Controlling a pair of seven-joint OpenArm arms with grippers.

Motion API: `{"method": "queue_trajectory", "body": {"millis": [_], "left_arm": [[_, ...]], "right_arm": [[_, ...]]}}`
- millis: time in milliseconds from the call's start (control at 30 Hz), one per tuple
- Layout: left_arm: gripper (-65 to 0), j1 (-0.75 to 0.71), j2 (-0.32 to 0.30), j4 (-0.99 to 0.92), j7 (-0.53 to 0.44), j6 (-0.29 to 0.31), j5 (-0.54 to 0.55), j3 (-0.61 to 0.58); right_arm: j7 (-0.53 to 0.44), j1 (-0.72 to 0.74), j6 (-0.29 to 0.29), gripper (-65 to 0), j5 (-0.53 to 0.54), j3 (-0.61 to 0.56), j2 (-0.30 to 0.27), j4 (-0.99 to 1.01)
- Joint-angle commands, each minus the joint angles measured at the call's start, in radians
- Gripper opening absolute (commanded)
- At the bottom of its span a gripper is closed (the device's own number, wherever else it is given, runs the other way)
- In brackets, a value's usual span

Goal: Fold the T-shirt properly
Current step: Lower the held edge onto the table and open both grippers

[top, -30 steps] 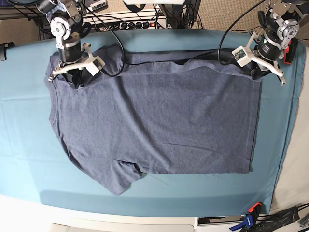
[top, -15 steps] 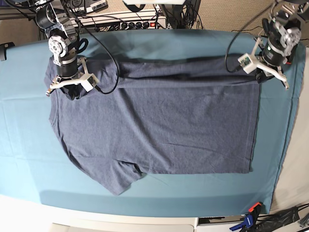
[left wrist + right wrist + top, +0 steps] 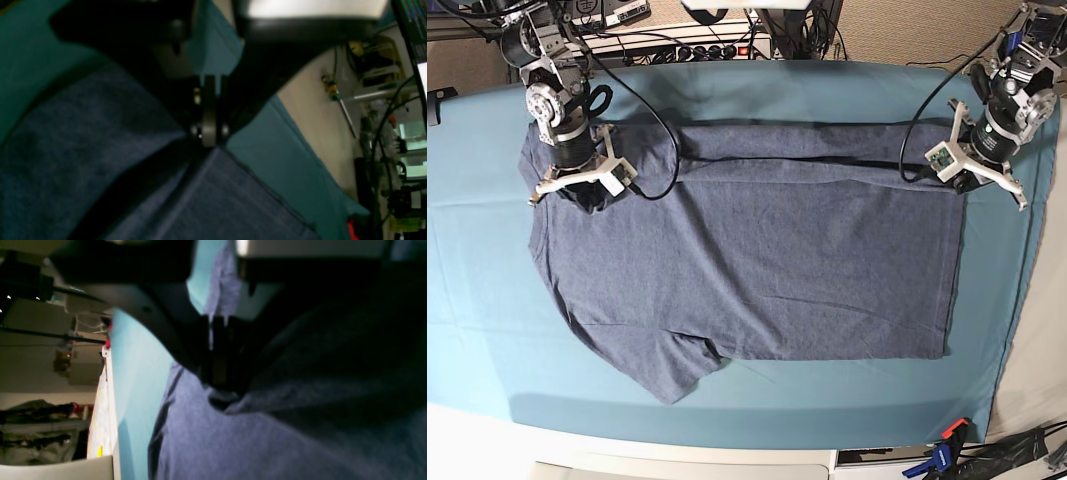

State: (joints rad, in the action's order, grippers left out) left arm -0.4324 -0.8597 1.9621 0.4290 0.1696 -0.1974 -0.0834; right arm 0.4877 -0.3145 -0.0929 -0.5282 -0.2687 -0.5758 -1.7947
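Note:
The dark blue-grey T-shirt [image 3: 747, 260] lies spread on the teal table cloth [image 3: 477, 300], plain side up, with one sleeve at the front left. A strip along its far edge is folded over toward the front. My right gripper [image 3: 577, 188], on the left of the base view, is shut on the shirt near the collar end; the right wrist view shows the gripper [image 3: 222, 386] pinching bunched fabric [image 3: 267, 446]. My left gripper [image 3: 968, 182] is shut on the hem corner, and up close the gripper [image 3: 208, 141] clamps the shirt's edge [image 3: 83, 150].
Cables and a power strip [image 3: 707, 45] run behind the table's far edge. Blue and orange clamps [image 3: 942, 455] sit at the front right corner. The cloth ends at the right edge [image 3: 1017, 330], close to the shirt's hem.
Both grippers have carried the shirt's far edge toward the front of the table and lower. The folded strip now lies flatter and wider over the shirt.

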Motion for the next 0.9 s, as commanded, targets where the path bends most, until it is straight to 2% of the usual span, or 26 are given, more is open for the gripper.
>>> {"method": "queue_trajectory", "body": {"millis": [0,500,533,600,633,667,700,867], "left_arm": [[-65.0,0.006,-0.019,0.011,-0.010,-0.011,-0.007,0.010],[-65.0,0.006,-0.019,0.011,-0.003,-0.011,-0.007,0.010],[-61.1,0.006,-0.019,0.011,-0.003,-0.011,-0.007,0.010],[-45.4,0.006,-0.019,0.011,-0.003,-0.011,-0.008,0.010],[-38.6,0.006,-0.019,0.011,-0.003,-0.011,-0.008,0.010],[-34.1,0.006,-0.019,0.011,-0.003,-0.011,-0.012,0.010],[-32.5,0.006,-0.019,0.011,-0.003,-0.011,-0.018,0.010],[-32.6,0.006,-0.019,0.013,0.013,-0.011,-0.045,0.010]], "right_arm": [[-0.018,0.015,0.010,-65.0,-0.009,0.008,-0.011,-0.014],[0.014,0.018,0.015,-65.0,-0.010,0.008,-0.011,-0.014],[0.018,0.018,0.015,-58.8,-0.010,0.008,-0.011,-0.014],[0.023,0.018,0.015,-40.6,-0.010,0.008,-0.011,-0.014],[0.023,0.018,0.015,-36.0,-0.010,0.008,-0.011,-0.014],[0.022,0.018,0.015,-35.5,-0.010,0.008,-0.011,-0.014],[0.019,0.018,0.015,-35.5,-0.011,0.008,-0.012,-0.014],[0.041,0.018,0.015,-35.5,-0.042,0.008,-0.012,-0.021]]}}
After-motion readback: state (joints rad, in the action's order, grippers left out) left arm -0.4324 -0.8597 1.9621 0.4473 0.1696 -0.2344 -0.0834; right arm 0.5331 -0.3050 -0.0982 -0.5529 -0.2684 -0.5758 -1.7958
